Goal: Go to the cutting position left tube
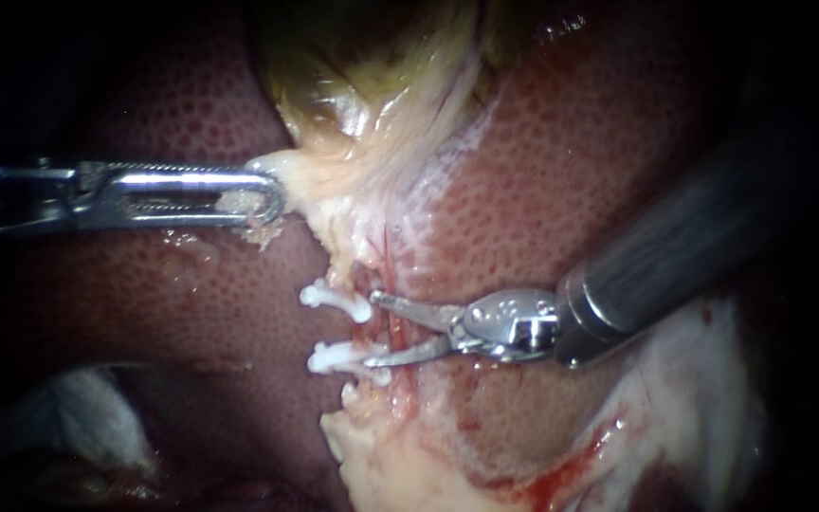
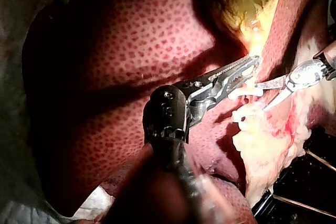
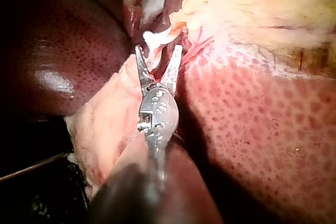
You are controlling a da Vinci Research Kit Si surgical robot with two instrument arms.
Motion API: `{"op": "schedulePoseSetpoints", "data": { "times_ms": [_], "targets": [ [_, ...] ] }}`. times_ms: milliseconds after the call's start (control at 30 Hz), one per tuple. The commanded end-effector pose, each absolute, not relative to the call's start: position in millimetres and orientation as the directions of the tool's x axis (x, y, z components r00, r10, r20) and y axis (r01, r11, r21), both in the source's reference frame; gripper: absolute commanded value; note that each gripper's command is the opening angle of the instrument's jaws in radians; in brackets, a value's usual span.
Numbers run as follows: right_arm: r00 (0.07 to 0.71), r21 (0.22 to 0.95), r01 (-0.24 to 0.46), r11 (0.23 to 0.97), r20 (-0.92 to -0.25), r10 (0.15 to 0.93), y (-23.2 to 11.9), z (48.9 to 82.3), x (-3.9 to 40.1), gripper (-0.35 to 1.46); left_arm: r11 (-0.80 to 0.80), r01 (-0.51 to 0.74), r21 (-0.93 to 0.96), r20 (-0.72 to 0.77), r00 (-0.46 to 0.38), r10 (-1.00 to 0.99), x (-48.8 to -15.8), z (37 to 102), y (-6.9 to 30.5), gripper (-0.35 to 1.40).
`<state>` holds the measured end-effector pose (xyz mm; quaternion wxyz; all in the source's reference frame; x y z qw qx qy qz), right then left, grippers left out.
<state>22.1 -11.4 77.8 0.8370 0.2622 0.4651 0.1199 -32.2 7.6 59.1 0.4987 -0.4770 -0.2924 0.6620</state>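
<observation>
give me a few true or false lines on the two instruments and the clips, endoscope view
1. The right instrument has its end effector open. True.
2. The left instrument hangs free of all tissue. False: its end effector is shut on pale tissue at the lower edge of the gallbladder.
3. Two white clips show beside the tube, one above the other. True.
4. The right instrument is up at the gallbladder, far from the clips. False: its open end effector straddles the tube, level with the gap between the two clips.
</observation>
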Motion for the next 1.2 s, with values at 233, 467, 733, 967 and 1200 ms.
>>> {"op": "schedulePoseSetpoints", "data": {
  "times_ms": [233, 467, 733, 967, 1200],
  "targets": [
    [0.536, 0.582, 0.071, 0.810, -0.707, 0.462, -11.8, 78.2, 23.3, 1.43, -0.332, -0.382, -0.863, -0.340, -0.048, 0.939, -32.3, 59.3, 7.6, -0.35],
    [0.534, 0.593, 0.087, 0.801, -0.706, 0.465, -11.4, 78.4, 24.9, 1.43, -0.333, -0.382, -0.862, -0.341, -0.048, 0.939, -32.3, 59.6, 7.6, -0.35],
    [0.534, 0.609, 0.082, 0.789, -0.695, 0.481, -10.8, 79.3, 26.5, 1.43, -0.334, -0.382, -0.861, -0.343, -0.048, 0.938, -32.4, 60.1, 7.6, -0.35],
    [0.530, 0.629, 0.069, 0.774, -0.681, 0.506, -10.6, 80.0, 27.3, 1.41, -0.335, -0.383, -0.861, -0.343, -0.048, 0.938, -32.5, 60.2, 7.6, -0.35],
    [0.531, 0.656, 0.060, 0.752, -0.659, 0.533, -10.7, 80.4, 28.2, 1.38, -0.335, -0.386, -0.860, -0.345, -0.046, 0.938, -32.7, 60.4, 7.5, -0.35]
  ]
}}
